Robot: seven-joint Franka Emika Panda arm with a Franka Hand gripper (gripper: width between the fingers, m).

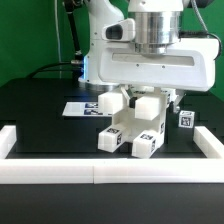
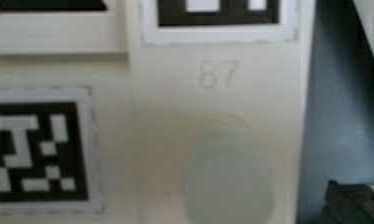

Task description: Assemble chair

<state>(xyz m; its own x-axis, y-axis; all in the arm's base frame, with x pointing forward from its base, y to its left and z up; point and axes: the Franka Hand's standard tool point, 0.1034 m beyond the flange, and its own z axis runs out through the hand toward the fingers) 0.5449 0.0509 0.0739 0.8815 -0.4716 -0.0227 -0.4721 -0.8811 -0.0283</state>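
The chair (image 1: 135, 128), one half-built cluster of white tagged blocks, stands mid-table (image 1: 40, 125) directly beneath the wrist, its four square posts pointing toward the near rail (image 1: 120, 172). The fingers are hidden above it, so I cannot tell whether they are parted or clamped. One loose tagged part (image 1: 185, 117) lies just to the exterior view's right, and one marker board (image 1: 80, 106) lies beyond on its left.

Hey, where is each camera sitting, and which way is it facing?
Exterior view: low, beyond the near rail, facing across the table at the chair; the arm fills the top.
Wrist view: on the wrist, close against a tagged white chair face; a dark sliver shows, perhaps the robot's.
Shared: only the chair.
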